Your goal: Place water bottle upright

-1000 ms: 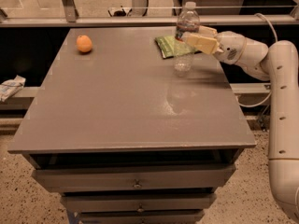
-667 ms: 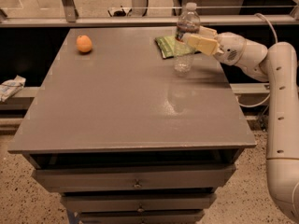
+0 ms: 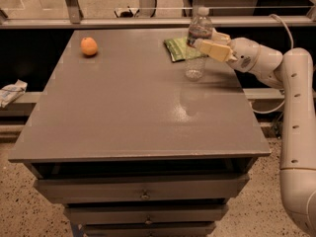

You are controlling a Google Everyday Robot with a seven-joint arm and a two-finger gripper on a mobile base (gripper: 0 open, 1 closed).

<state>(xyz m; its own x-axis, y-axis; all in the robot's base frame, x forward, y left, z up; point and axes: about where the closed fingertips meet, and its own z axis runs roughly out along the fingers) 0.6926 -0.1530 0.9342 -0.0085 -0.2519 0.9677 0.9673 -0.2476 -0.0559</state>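
Observation:
The water bottle is clear and ribbed with a white cap. It stands upright on the grey table near the far right edge. My gripper reaches in from the right and is shut on the bottle's middle, one cream finger in front of it and one behind it. The bottle's base seems to rest on the tabletop.
A green packet lies just left of and behind the bottle. An orange sits at the far left of the table. Drawers are below the tabletop. A rail runs behind the table. A white rag lies on a low ledge at left.

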